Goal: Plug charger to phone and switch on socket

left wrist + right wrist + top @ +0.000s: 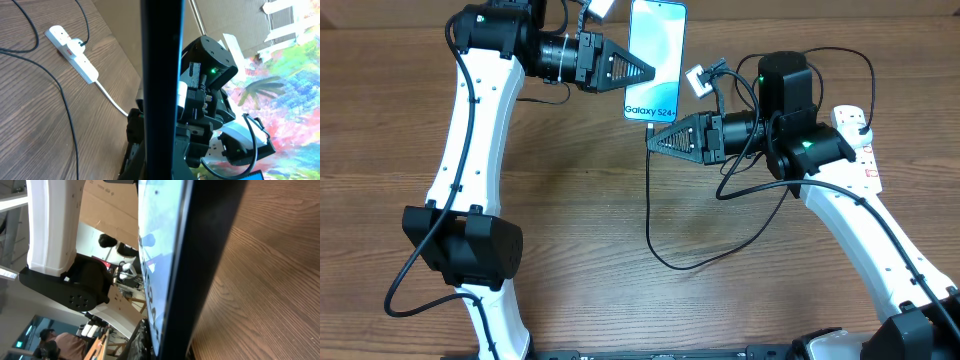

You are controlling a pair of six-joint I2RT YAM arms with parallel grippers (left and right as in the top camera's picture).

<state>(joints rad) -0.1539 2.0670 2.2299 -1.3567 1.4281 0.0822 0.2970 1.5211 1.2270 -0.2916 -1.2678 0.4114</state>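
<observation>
The overhead view is showing the phone [657, 45] screen-up over the far part of the table [580, 240], with the "Galaxy S24+" lettering at its near end. The left gripper [648, 71] is reaching in from the left, its jaws pressed together on the phone's long left edge. The right gripper [653, 141] is pointing left just beside the lettered end, its jaws also fully closed. Whether anything is pinched between them cannot be told. The charger [650, 200] is running from that end toward the near side, then looping right under the right arm [840, 190].

In the overhead view the socket [855, 122] is lying at the right, half hidden by that arm. The left wrist view is showing it whole, with a white plug [83, 44] sitting in it and a thick white cord [112, 100] leaving one end. The switches are too small to read. That view is rendering the phone only as a dark upright band. The right wrist view is showing the phone edge-on at close range, its screen reflecting the room.
</observation>
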